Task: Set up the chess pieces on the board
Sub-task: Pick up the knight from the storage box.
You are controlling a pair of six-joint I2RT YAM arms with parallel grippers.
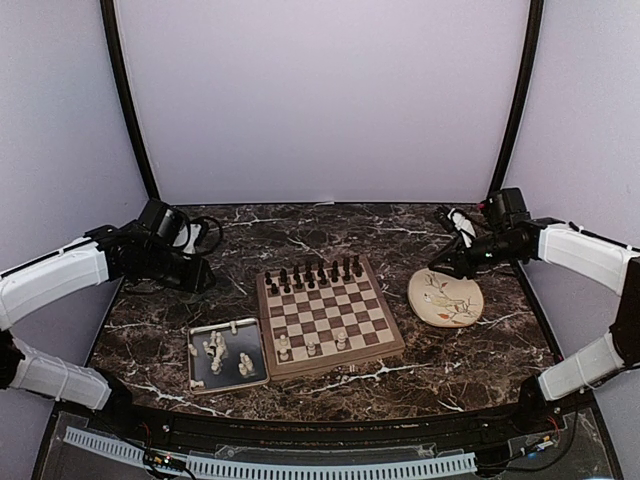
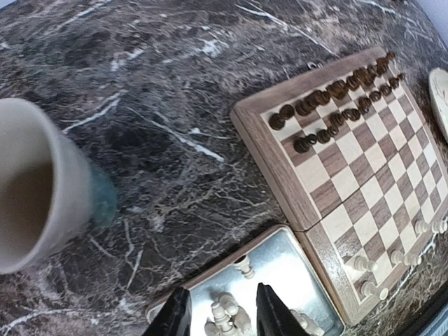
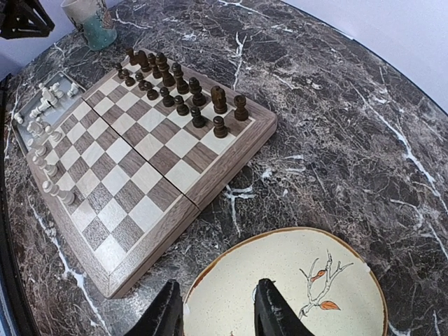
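The wooden chessboard (image 1: 330, 318) lies mid-table. Dark brown pieces (image 1: 312, 275) fill its two far rows; they also show in the right wrist view (image 3: 175, 80). A few cream-white pieces (image 1: 312, 346) stand on its near row. Several more white pieces (image 2: 229, 313) lie in a grey metal tray (image 1: 205, 340) left of the board. My left gripper (image 2: 222, 315) is open and empty, hovering above the tray's white pieces. My right gripper (image 3: 218, 309) is open and empty above the round floral plate (image 3: 308, 280), right of the board (image 3: 140, 168).
A cream mug (image 2: 35, 185) with a teal patch stands on the marble behind the tray (image 2: 294, 269); it also shows in the right wrist view (image 3: 91, 21). The plate (image 1: 446, 297) lies right of the board. Curtain walls close the back and sides.
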